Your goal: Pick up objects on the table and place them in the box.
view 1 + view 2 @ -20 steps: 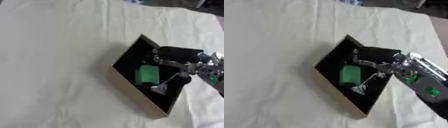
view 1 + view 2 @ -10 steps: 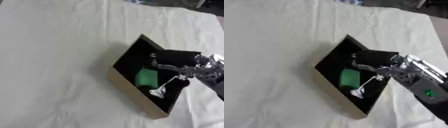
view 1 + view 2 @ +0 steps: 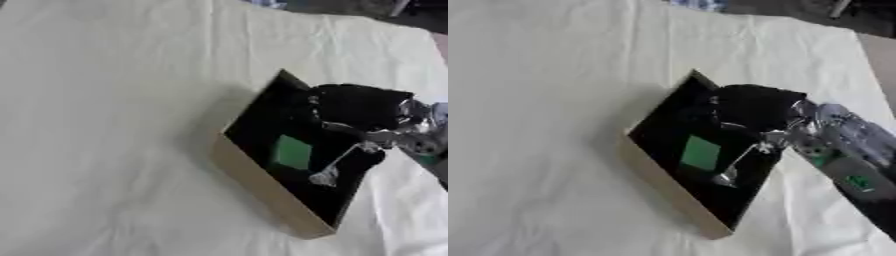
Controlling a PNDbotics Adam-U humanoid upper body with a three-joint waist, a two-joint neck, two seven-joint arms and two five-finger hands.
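Pale cloth (image 3: 105, 100) wide around box (image 3: 262, 187); right robot hand (image 3: 363, 107) spread inside, above green block (image 3: 290, 152).

A shallow box (image 3: 262, 187) with tan outer walls and a black inside sits askew on the counter (image 3: 105, 125), which is covered by a pale cream cloth. Inside the box a green block (image 3: 290, 152) lies near the middle of the dark floor. The right hand (image 3: 354, 107), black with silver parts, comes in from the right edge and hangs over the far part of the box. One thin silver finger (image 3: 337, 162) reaches down just beside the green object.
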